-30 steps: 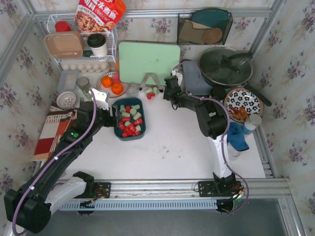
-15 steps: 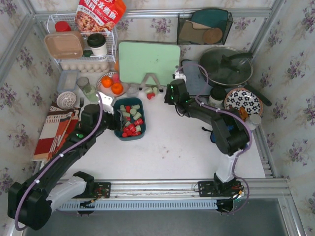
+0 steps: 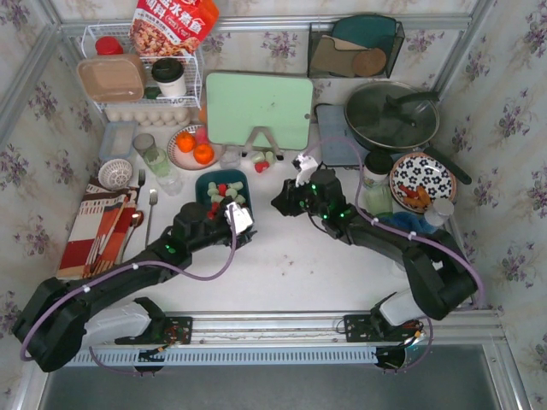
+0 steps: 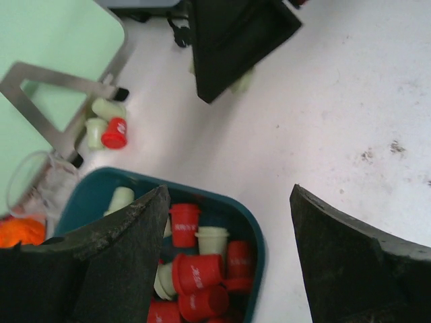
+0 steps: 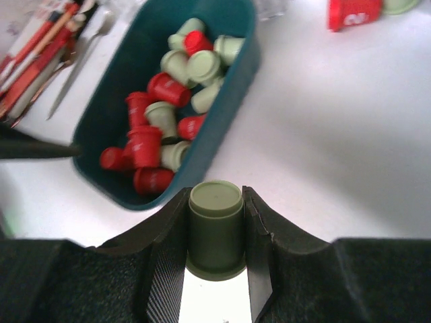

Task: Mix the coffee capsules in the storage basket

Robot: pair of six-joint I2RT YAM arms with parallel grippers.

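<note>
The dark teal storage basket [image 3: 205,181] sits left of centre, holding several red and pale green coffee capsules [image 3: 224,193]. My left gripper [image 3: 233,215] hovers open and empty over the basket's near right corner; in the left wrist view [image 4: 227,196] its jaws straddle the basket rim [image 4: 254,232] and red capsules [image 4: 196,272]. My right gripper [image 3: 282,203] is just right of the basket, shut on a pale green capsule [image 5: 215,225]. The right wrist view also shows the basket [image 5: 232,84] ahead. A few loose capsules [image 3: 263,159] lie by the cutting board stand.
A green cutting board [image 3: 256,107] stands at the back. A fruit plate with oranges [image 3: 192,147] and a glass [image 3: 167,179] lie behind the basket. A fork and spoon [image 3: 151,213] and red cloth [image 3: 90,226] are at the left. A pan [image 3: 391,115], bottle [image 3: 376,184] and patterned bowl [image 3: 421,179] are at the right.
My left gripper has swung from the basket's left side to over its near right corner. My right gripper has come from the loose capsules by the stand toward the basket, holding a green capsule.
</note>
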